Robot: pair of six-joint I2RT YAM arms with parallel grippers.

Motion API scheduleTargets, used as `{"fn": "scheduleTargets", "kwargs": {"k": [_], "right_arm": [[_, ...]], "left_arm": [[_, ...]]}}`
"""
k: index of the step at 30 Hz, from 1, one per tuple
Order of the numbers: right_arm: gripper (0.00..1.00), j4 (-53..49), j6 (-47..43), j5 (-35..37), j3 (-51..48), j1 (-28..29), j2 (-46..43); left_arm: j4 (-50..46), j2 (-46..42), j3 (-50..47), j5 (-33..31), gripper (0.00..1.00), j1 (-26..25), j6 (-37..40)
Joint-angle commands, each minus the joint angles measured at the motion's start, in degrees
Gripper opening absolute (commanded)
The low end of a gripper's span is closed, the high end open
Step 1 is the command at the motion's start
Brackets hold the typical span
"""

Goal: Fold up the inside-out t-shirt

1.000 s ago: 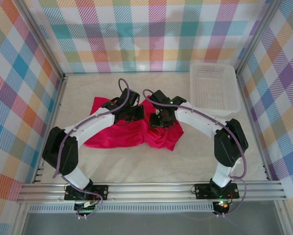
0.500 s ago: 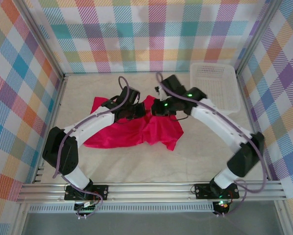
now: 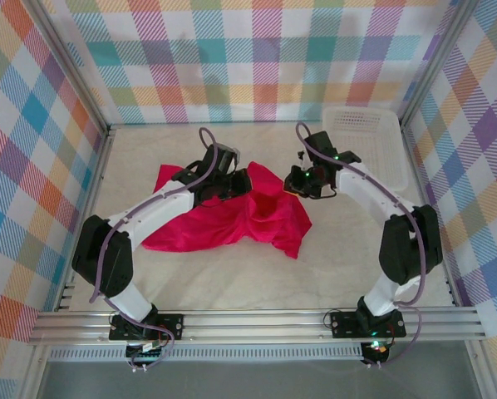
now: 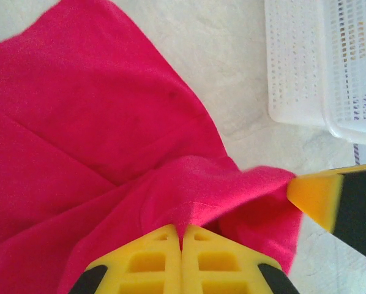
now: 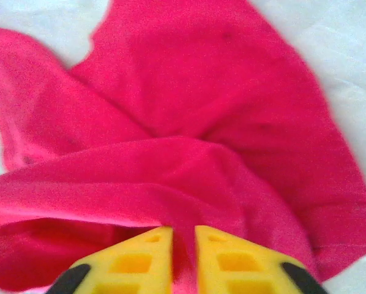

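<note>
The crimson inside-out t-shirt [image 3: 232, 220] lies crumpled across the middle of the table. Its upper middle is lifted and stretched between the two grippers. My left gripper [image 3: 236, 184] is shut on a fold of the fabric; in the left wrist view its yellow jaws [image 4: 182, 231] meet with a peak of red cloth pinched between them. My right gripper [image 3: 294, 184] holds the shirt's upper right part. In the right wrist view its jaws [image 5: 183, 236] stand a narrow gap apart with red cloth [image 5: 189, 153] caught between them. One right finger [image 4: 321, 196] shows at the cloth's edge.
A white lattice basket [image 3: 365, 150] stands at the back right, close behind the right gripper, and appears again in the left wrist view [image 4: 305, 61]. Chequered walls close the table on three sides. Bare tabletop [image 3: 257, 283] lies in front of the shirt.
My right gripper has moved right and back towards the basket, drawing the shirt's upper right part out with it. My left gripper stayed shut on the cloth and barely shifted.
</note>
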Motion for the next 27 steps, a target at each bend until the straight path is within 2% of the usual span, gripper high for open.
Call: {"fn": "scheduleTargets", "kwargs": {"k": [1,5,9,15,16,17,20,23,27], "right_arm": [[0.26,-2.24,0.87,7.96,-0.01,3.14,-4.51],[0.43,-2.89,1.91,10.47,-1.79,8.07,-7.47],[0.48,-2.96,3.49,10.57,-3.15,10.64,-7.01],[0.45,-2.28,5.74,10.38,-3.19,10.95,-1.04],[0.42,-2.48,5.67,10.24,-2.36,10.9,-0.01],[0.34,-2.94,5.34,10.06,-1.07,10.95,0.95],[0.02,-5.18,3.62,10.83,4.63,10.95,1.66],[0.0,-1.22,1.07,9.42,7.65,10.78,-1.94],[0.0,13.29,2.97,1.65,-0.64,7.89,-12.12]], "left_arm": [[2.33,-0.54,-0.68,2.13,0.0,0.56,-2.3],[1.93,-0.15,-0.63,2.0,0.0,0.56,-1.95],[1.73,-0.66,-0.8,1.75,0.0,0.56,-1.87],[1.28,-1.59,-0.99,1.07,0.0,0.56,-1.78],[1.19,-1.76,-0.91,0.89,0.0,0.56,-1.73],[0.98,-1.82,-0.75,0.71,0.0,0.56,-1.61],[-0.08,-1.5,0.75,-0.44,0.0,0.64,-0.87],[-1.09,0.0,3.51,-1.64,0.0,0.9,-0.72],[-1.19,3.83,7.28,-2.15,0.0,1.95,-1.49]]}}
